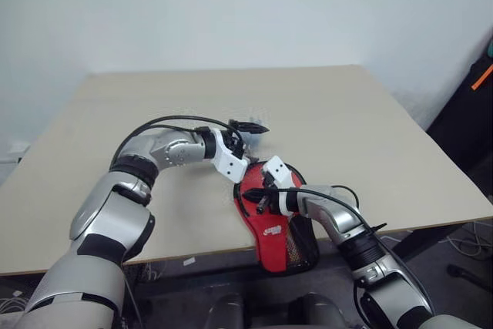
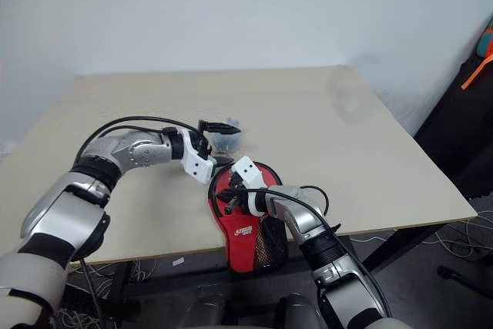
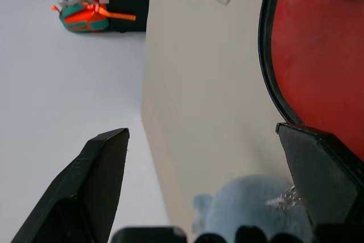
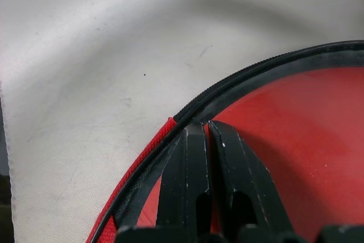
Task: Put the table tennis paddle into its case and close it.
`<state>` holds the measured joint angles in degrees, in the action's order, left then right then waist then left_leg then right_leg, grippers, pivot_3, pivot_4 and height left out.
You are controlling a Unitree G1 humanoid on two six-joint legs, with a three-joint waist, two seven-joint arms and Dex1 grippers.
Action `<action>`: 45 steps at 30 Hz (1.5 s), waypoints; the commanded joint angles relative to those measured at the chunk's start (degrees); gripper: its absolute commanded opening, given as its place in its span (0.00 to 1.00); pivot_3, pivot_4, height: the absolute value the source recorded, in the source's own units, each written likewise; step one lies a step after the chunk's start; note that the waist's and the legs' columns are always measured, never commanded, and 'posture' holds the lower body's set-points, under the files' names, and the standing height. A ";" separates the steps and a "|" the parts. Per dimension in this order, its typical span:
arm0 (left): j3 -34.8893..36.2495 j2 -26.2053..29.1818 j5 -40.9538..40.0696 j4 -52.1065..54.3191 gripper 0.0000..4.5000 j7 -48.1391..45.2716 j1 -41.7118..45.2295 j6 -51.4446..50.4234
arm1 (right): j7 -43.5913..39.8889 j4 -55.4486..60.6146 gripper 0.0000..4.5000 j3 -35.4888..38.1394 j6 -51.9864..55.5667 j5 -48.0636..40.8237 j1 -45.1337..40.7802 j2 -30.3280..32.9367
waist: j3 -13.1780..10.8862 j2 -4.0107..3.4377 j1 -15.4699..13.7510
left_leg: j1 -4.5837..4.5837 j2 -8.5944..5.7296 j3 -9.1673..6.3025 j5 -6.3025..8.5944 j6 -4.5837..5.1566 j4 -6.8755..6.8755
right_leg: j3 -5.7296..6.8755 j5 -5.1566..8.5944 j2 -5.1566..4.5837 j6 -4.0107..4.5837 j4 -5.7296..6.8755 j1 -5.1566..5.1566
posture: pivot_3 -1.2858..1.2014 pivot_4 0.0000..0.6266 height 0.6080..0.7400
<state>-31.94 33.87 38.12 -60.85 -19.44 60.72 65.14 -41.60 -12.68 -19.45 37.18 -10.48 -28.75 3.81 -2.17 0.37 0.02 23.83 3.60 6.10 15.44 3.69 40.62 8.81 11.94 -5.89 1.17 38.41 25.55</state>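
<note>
Right at the near edge of the worktop point(image 1: 370, 113) lies the case point(image 1: 276, 229), its narrow handle end hanging over that edge and its clear side up, showing red with a white logo. That red looks like the table tennis paddle point(image 4: 296, 140) already lying inside under the clear panel, though I cannot be sure how much of it is the case's own red panel. So the putting-in seems done, and what is left is judged to be the closing: from the right wrist view the black zipper rim point(image 4: 239, 86) runs unbroken where it shows, but whether it is shut all the way round cannot be told. On the round end of the case, just inside that rim, rests the right tool point(image 4: 206, 132), fingers pressed together with nothing between them, its forearm reaching in from the near right. Beyond the case's far edge hangs the left tool point(image 1: 245, 138), fingers spread wide and empty, elbow bent outward, with the small grey-blue lump point(image 2: 226, 141) close by it.
</note>
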 commanded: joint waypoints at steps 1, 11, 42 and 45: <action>3.59 3.12 -8.01 3.08 0.99 -6.83 1.19 0.64 | -0.42 -2.06 0.03 -1.64 0.81 0.51 0.60 -0.34 | -0.01 -0.01 0.01 | -0.01 0.00 0.01 0.00 0.00 -0.02 | -0.01 0.00 0.00 0.00 -0.01 0.00 | 0.52 0.00 0.74; 18.96 4.99 -35.79 10.35 0.99 -28.82 -6.96 -34.26 | -0.64 -1.93 0.03 -2.02 0.81 0.54 0.98 -0.59 | -0.02 -0.04 0.03 | -0.18 0.04 0.03 -0.01 0.01 -0.12 | -0.02 0.01 0.05 0.01 -0.14 -0.08 | 0.52 0.00 0.74; 43.38 -17.86 -51.73 -12.02 0.99 -16.07 2.90 -79.58 | -0.07 -0.53 0.03 -1.94 1.08 0.70 1.88 -0.92 | 0.02 0.06 1.98 | -0.17 -0.13 0.06 -0.15 0.22 -0.38 | -0.08 -0.03 0.08 -0.02 -0.44 -0.24 | 0.52 0.00 0.74; 43.84 -18.32 -51.16 -12.80 0.99 -14.03 2.92 -79.04 | 0.14 -0.42 0.03 -1.98 1.07 0.69 2.10 -1.03 | 0.02 0.07 1.98 | -0.17 -0.15 0.05 -0.14 0.21 -0.39 | -0.08 -0.04 0.06 -0.02 -0.44 -0.25 | 0.52 0.00 0.74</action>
<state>10.83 15.69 -13.33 -74.24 -34.62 61.49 -15.19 -41.51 -11.83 -20.48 37.15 -9.96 -28.19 2.90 -2.15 0.44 2.00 23.66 3.45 6.14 15.29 3.90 40.23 8.73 11.90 -5.83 1.15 37.96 25.31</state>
